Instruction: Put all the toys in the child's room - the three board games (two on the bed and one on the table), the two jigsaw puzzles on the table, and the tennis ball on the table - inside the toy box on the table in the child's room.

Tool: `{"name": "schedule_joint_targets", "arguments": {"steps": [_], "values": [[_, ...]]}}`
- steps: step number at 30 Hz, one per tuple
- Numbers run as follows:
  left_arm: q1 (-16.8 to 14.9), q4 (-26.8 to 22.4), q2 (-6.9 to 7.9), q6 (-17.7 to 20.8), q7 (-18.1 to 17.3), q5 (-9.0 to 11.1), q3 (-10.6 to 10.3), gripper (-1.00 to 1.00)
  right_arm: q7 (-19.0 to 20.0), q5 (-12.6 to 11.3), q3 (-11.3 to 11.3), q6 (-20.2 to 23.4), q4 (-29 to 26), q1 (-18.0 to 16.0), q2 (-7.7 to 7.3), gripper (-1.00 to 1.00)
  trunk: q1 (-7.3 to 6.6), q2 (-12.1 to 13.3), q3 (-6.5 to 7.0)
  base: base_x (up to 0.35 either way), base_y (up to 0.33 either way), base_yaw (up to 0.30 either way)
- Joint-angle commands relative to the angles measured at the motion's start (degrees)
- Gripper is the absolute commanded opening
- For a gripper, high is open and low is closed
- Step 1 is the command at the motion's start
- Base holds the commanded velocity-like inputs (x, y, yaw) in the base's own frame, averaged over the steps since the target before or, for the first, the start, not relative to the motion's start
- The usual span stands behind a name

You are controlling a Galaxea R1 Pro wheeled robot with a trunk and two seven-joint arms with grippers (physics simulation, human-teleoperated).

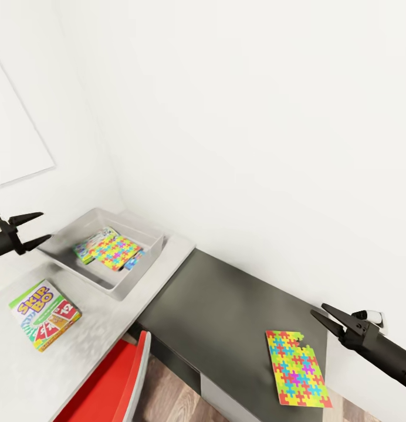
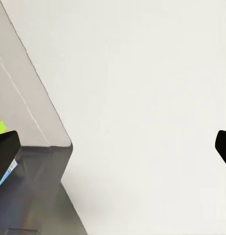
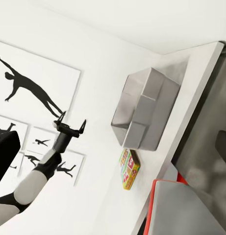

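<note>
Puzzle (image 1: 297,368) lies on dark desk (image 1: 226,305), red chair (image 1: 109,381) nearby.

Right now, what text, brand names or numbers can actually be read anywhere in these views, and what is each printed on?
"SKIP BO" on the lid of the board game box lying on the grey table.
"12" on a card pictured on that same box, toward its right corner.
Other small print on the box is too blurred to read.
The items in the toy box show colours but no legible text.
The jigsaw puzzle on the dark surface carries no writing.
</note>
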Motion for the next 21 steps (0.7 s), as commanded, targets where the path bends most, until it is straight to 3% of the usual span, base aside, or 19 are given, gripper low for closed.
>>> {"name": "schedule_joint_targets", "arguments": {"steps": [1, 5, 9, 15, 21], "values": [[0.0, 0.1, 0.65, 0.2, -1.4, -0.4, -0.4, 1.0, 0.2, 0.1, 0.0, 0.2, 0.0, -0.1, -0.01, 1.0, 0.04, -0.1, -0.02, 0.0, 0.0, -0.078], [1.3, 0.1, 4.67, 0.2, -9.1, -0.6, -4.4, 1.0, 0.2, 0.3, 0.0, 0.2, 0.0, -0.1, -0.01, 1.0, 0.04, -0.1, 0.33, 0.0, 0.0, -0.079], [4.2, 0.1, 7.52, 0.0, -16.9, -1.0, -8.8, 1.0, 0.1, 0.4, 0.0, 0.2, 0.0, -0.1, -0.01, 1.0, 0.04, -0.1, 0.68, 0.0, 0.0, -0.079], [10.4, 0.0, 10.64, -4.2, -23.6, -1.4, -12.9, 1.0, 0.1, 0.5, 0.0, 0.2, 0.0, -0.1, -0.01, 1.0, 0.04, -0.1, 1.21, 0.0, 0.0, -0.079], [19.6, -0.2, 11.26, -11.2, -27.7, -1.5, -14.1, 1.0, -0.1, 0.5, 0.0, 0.2, 0.0, -0.1, -0.01, 1.0, 0.04, -0.1, 1.73, 0.0, 0.0, -0.079]]}}
